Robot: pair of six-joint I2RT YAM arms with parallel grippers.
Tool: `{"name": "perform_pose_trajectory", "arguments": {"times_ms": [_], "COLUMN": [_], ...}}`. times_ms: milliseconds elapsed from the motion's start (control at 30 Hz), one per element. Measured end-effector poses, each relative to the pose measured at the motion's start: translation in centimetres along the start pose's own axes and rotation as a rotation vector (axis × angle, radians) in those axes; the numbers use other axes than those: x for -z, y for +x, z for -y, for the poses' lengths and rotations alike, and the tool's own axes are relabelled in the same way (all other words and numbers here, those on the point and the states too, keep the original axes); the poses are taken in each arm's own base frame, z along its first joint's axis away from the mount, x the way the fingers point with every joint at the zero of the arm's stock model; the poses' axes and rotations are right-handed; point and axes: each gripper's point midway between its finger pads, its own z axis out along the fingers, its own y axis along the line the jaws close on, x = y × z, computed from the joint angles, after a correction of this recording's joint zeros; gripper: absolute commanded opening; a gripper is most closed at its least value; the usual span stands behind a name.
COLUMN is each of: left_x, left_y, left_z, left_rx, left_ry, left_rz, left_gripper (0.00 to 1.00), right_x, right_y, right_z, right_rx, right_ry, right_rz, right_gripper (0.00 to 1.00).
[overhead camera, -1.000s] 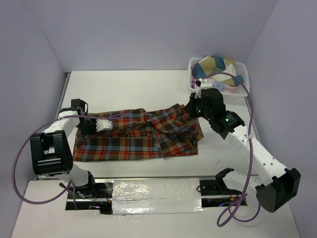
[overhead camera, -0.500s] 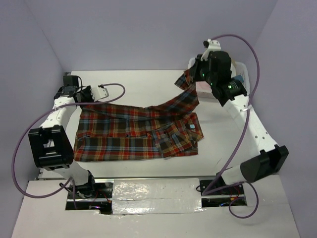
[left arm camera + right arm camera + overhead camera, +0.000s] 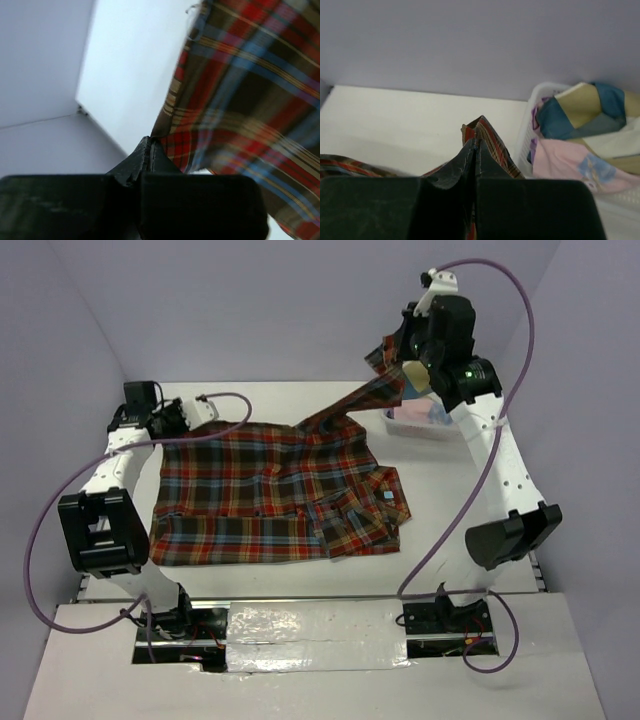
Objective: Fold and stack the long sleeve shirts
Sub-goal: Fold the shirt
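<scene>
Our left end effector [image 3: 151, 143] and right end effector [image 3: 475, 145] each pinch the plaid flannel shirt [image 3: 260, 490], stretched between them.

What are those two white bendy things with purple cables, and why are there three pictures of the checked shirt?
Those are two robot arms, bolted to a white table. Each one ends in a gripper, a pincer with two fingers. The wide picture comes from a camera above and behind the arms. The other two come from little cameras on the wrists, so the black shapes at the bottom are each arm's own fingers. On the table lies a big soft red-orange, brown and blue plaid shirt. The left gripper is shut on its far left corner. The right gripper is shut on another part and holds it up in the air. Next to it stands a white plastic lattice basket with pink, blue and tan clothes inside.
</scene>
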Motion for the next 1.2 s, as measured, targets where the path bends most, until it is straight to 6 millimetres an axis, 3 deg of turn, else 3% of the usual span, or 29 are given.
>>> {"name": "perform_pose_trajectory", "arguments": {"times_ms": [200, 367, 500, 567, 667, 933, 967, 1000, 1033, 1100, 1133, 1167, 1200], "left_x": [0.9, 3.5, 5.9, 6.4, 7.0, 6.8, 6.7, 6.7, 6.7, 6.6, 6.6, 6.5, 6.5], "left_y": [2.2, 3.2, 4.6, 5.5, 6.6, 7.4, 7.5, 7.5, 7.5, 7.5, 7.5, 7.4, 7.3], "left_z": [8.0, 11.8, 15.8, 17.6, 19.1, 19.2, 19.3, 19.3, 19.2, 19.2, 19.2, 19.2, 19.2], "left_rx": [-0.058, -0.169, -0.289, -0.333, -0.378, -0.428, -0.432, -0.441, -0.447, -0.449, -0.449, -0.448, -0.432], "left_ry": [0.200, 0.332, 0.474, 0.545, 0.614, 0.651, 0.653, 0.656, 0.655, 0.654, 0.651, 0.649, 0.643], "left_rz": [-0.033, -0.052, -0.078, -0.093, -0.122, -0.141, -0.140, -0.138, -0.137, -0.141, -0.141, -0.136, -0.134], "left_gripper": [0.00, 0.00, 0.00, 0.00, 0.00, 0.03, 0.13, 0.31, 0.56, 0.71, 0.83, 0.85, 0.99], "right_x": [2.8, 7.8, 12.1, 13.4, 14.7, 16.7, 16.9, 17.2, 17.4, 17.9, 18.2, 18.6, 18.8], "right_y": [6.7, 13.3, 17.9, 19.2, 20.5, 22.5, 22.7, 23.0, 23.3, 24.2, 24.8, 25.5, 26.2], "right_z": [-1.6, -5.0, -5.0, -4.9, -4.7, -5.4, -5.6, -6.0, -6.4, -7.1, -7.5, -8.0, -8.5], "right_rx": [0.128, 0.235, 0.269, 0.275, 0.284, 0.307, 0.304, 0.298, 0.292, 0.281, 0.276, 0.273, 0.273], "right_ry": [-0.015, -0.139, -0.198, -0.220, -0.248, -0.348, -0.366, -0.390, -0.416, -0.467, -0.493, -0.518, -0.541], "right_rz": [-0.131, -0.254, -0.354, -0.386, -0.426, -0.517, -0.525, -0.536, -0.547, -0.573, -0.589, -0.607, -0.625], "right_gripper": [0.00, 0.00, 0.00, 0.00, 0.00, 0.00, 0.00, 0.00, 0.02, 0.03, 0.03, 0.02, 0.01]}}
